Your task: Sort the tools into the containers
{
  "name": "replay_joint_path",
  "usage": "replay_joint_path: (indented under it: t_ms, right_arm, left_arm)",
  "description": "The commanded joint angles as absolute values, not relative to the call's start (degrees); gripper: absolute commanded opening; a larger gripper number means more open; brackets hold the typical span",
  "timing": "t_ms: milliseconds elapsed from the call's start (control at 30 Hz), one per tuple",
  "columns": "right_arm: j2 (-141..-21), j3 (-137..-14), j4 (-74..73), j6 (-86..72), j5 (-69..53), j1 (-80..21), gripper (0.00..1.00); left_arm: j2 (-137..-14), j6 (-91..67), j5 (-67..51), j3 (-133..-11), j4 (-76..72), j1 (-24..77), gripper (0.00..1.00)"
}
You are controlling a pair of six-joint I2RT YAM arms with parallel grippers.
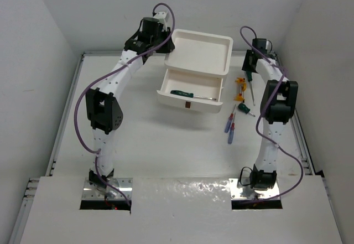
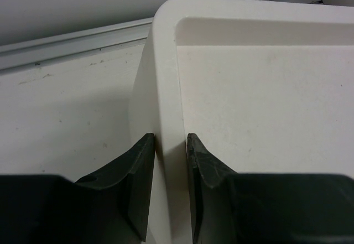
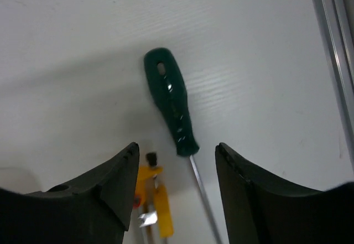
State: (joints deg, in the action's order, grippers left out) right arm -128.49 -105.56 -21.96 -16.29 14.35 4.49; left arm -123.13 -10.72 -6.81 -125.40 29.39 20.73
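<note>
The white drawer unit (image 1: 199,50) stands at the back centre. Its top drawer (image 1: 166,89) is pulled out, with a green-handled screwdriver (image 1: 191,95) lying inside. My left gripper (image 1: 167,38) is at the unit's back left corner. In the left wrist view it (image 2: 168,140) is shut on the rim (image 2: 166,78) of the tray-like top. My right gripper (image 1: 248,73) is open above another green-handled screwdriver (image 3: 171,108), whose handle lies between the jaws without touching them. An orange-yellow piece (image 3: 156,202) lies beside its shaft.
On the table right of the drawer lie the orange-yellow piece (image 1: 239,88), a short green-handled screwdriver (image 1: 245,109) and two blue-purple-handled screwdrivers (image 1: 230,123). A metal rail (image 3: 332,45) runs along the table's right edge. Walls close in on three sides.
</note>
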Motion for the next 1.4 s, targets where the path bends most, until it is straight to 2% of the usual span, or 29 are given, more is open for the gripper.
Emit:
replay_joint_path:
  t_ms: [0, 33, 100, 300, 333, 367, 433, 467, 533, 733, 967, 1167, 1300, 1367]
  right_arm:
    - [-132.3, -113.3, -23.2, -13.7, 17.2, 5.6, 0.59]
    - [-134.4, -114.3, -22.6, -14.0, 15.4, 6.0, 0.65]
    - [-136.4, -115.3, -20.8, -14.8, 13.2, 7.1, 0.67]
    - [-141.9, -117.2, -18.5, -15.3, 7.9, 7.9, 0.52]
    - [-142.8, -116.8, -18.5, -15.3, 8.2, 7.9, 0.49]
    - [-143.2, -116.5, -18.9, -15.2, 9.0, 7.9, 0.37]
    - [-144.1, -116.4, -19.8, -14.8, 10.4, 7.9, 0.26]
    - [-144.1, -116.2, -20.7, -14.7, 11.0, 7.9, 0.12]
    - [-142.1, -113.8, -19.3, -13.9, 11.9, 7.9, 0.0]
    - [-130.4, -102.4, -11.9, -7.6, 13.6, 7.5, 0.0]
    - [-108.6, -84.6, 1.9, -0.4, 16.8, 3.7, 0.0]
    - [-90.3, -69.9, 16.2, 2.6, 11.8, 0.4, 0.0]
    - [-81.9, -68.5, 19.1, 3.3, 10.7, -4.6, 0.0]
    - [-78.5, -69.1, 21.2, 5.4, 4.1, -6.9, 0.0]
  left_arm:
    - [-127.3, -7.2, -8.2, -125.3, 35.8, 19.7, 0.15]
    - [-127.5, -6.8, -7.8, -125.3, 36.0, 19.3, 0.15]
    - [-128.0, -6.5, -7.4, -125.3, 36.1, 19.0, 0.15]
    - [-128.9, -6.4, -7.2, -124.8, 36.1, 17.8, 0.15]
    - [-129.1, -6.4, -7.1, -124.9, 36.1, 17.5, 0.15]
    - [-129.2, -6.4, -7.1, -125.0, 35.9, 17.4, 0.15]
    - [-129.4, -6.6, -7.2, -125.0, 35.8, 17.1, 0.15]
    - [-129.4, -6.7, -7.2, -125.1, 35.8, 17.1, 0.15]
    - [-129.4, -6.7, -7.3, -125.0, 35.8, 16.9, 0.15]
    - [-129.4, -7.3, -8.3, -124.6, 35.4, 16.9, 0.15]
    - [-129.0, -10.2, -8.9, -124.7, 34.6, 17.5, 0.1]
    - [-128.1, -11.9, -9.5, -124.9, 34.5, 18.7, 0.08]
    - [-127.6, -12.0, -9.1, -124.9, 33.7, 19.0, 0.08]
    - [-127.4, -12.1, -9.0, -124.9, 33.2, 19.2, 0.08]
